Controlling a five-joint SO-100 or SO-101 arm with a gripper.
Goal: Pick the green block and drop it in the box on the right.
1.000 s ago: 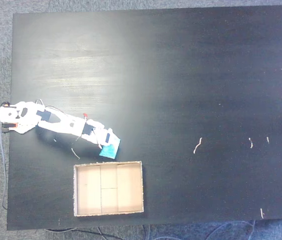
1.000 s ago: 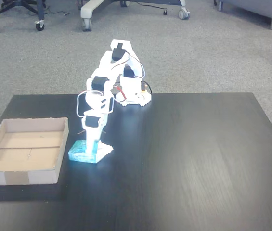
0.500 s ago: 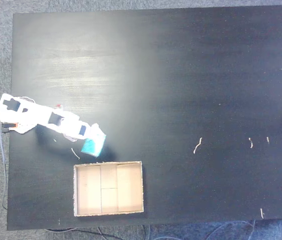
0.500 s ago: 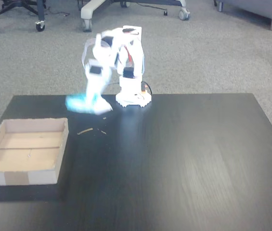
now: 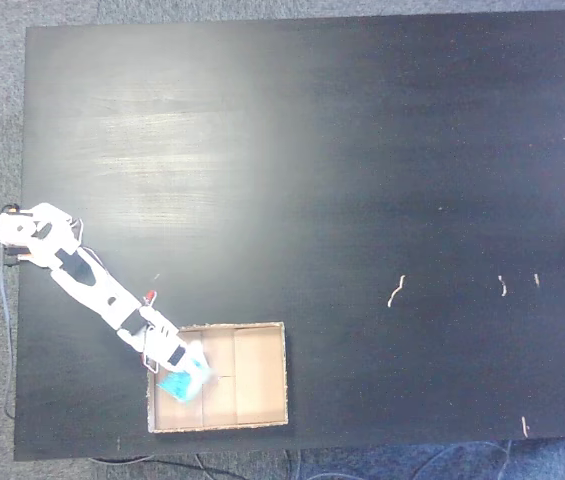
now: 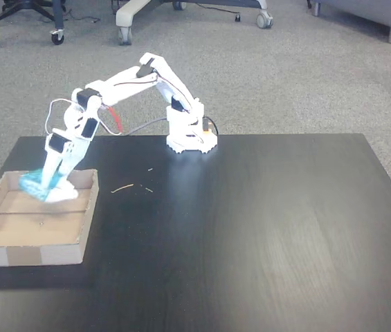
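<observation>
gripper (image 6: 48, 185) opening on green block (image 6: 34, 185) | above the box (image 6: 32, 254) by its near-arm wall | release here risks clipping that wall

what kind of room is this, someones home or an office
Probably an office or lab rather than a home: grey carpet runs under the black table, and wheeled chair bases stand behind the small white arm.

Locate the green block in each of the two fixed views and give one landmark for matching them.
In a fixed view from above: green block at lower left, at the gripper over the box's left part.
In a fixed view from the table's front: green block at left, over the box's far end.
Shared landmark: the box.
</observation>
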